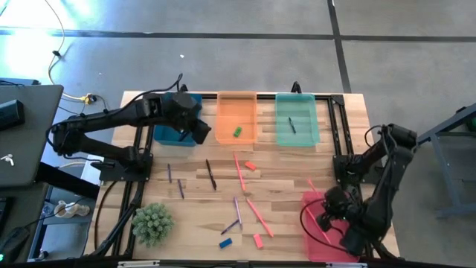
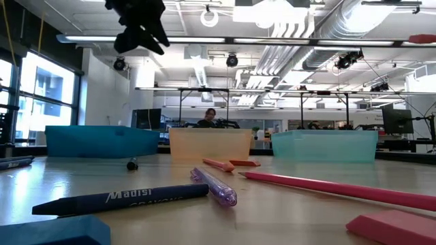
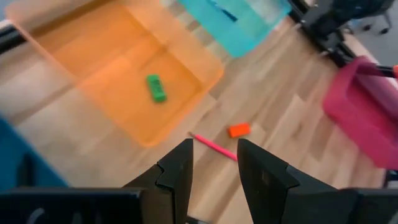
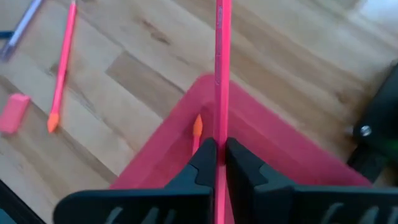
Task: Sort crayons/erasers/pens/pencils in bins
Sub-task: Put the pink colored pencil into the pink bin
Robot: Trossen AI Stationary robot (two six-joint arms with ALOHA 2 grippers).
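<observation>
My right gripper (image 4: 221, 152) is over the pink-red bin (image 1: 332, 244) at the table's near right and is shut on a long pink pencil (image 4: 222, 74). A second pencil with an orange tip (image 4: 196, 127) lies inside that bin. My left gripper (image 3: 214, 152) hangs open and empty above the table between the blue bin (image 1: 172, 125) and the orange bin (image 1: 236, 112). It also shows high up in the low view (image 2: 139, 30). A green eraser (image 1: 237, 132) lies in the orange bin. The teal-green bin (image 1: 297, 119) holds a dark pen (image 1: 291, 125). My right gripper pinches the pink pencil's shaft (image 4: 221, 134) between its two fingers. The pencil runs along the fingers and sticks out far ahead of them, past the pink-red bin's corner and over the wood. I cannot tell whether its far end (image 1: 310, 182) touches the table.
Loose on the wood: pink pencils (image 1: 239, 173) (image 1: 259, 216), purple pens (image 1: 236, 212), dark sticks (image 1: 211, 175) (image 1: 180, 188), pink-red erasers (image 1: 251, 166) (image 1: 258, 240), a blue eraser (image 1: 225, 243). A small green plant (image 1: 152, 223) stands near left. A person (image 2: 210, 116) sits far behind.
</observation>
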